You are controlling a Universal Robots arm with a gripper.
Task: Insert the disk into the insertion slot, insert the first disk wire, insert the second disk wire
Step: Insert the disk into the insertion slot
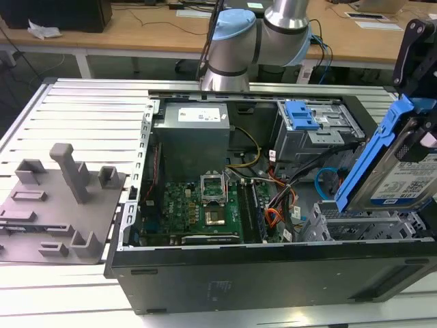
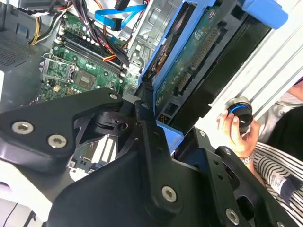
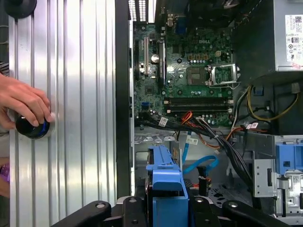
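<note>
The pincer (image 3: 166, 210) is closed on the disk (image 1: 389, 174), its black fingers clamping the blue carrier from both sides at one end. The other end is left free, which I take to be the reason for so high a grip. The disk hangs in the air, not yet seated, above the insertion slot (image 1: 362, 224). That slot sits in the corner of the open computer case (image 1: 273, 273) towards the table's (image 1: 75, 116) edge on the exterior view's right. The disk is steeply tilted. Its long axis runs from a low end just over the slot's mouth up to the gripped end, leaning towards the exterior view's right. The labelled face is turned to the exterior camera, and the circuit-board face shows in the second wrist view. That slant looks meant to lead the low edge into the cage first. The second disk wire (image 1: 322, 179) loops free between the slot and the taller cage (image 1: 307, 137), clear of the opening and plugged into nothing on the disk. A person's hand (image 3: 21, 99) rests on a black-and-blue knob (image 3: 31, 128) on the table just outside the case wall.
</note>
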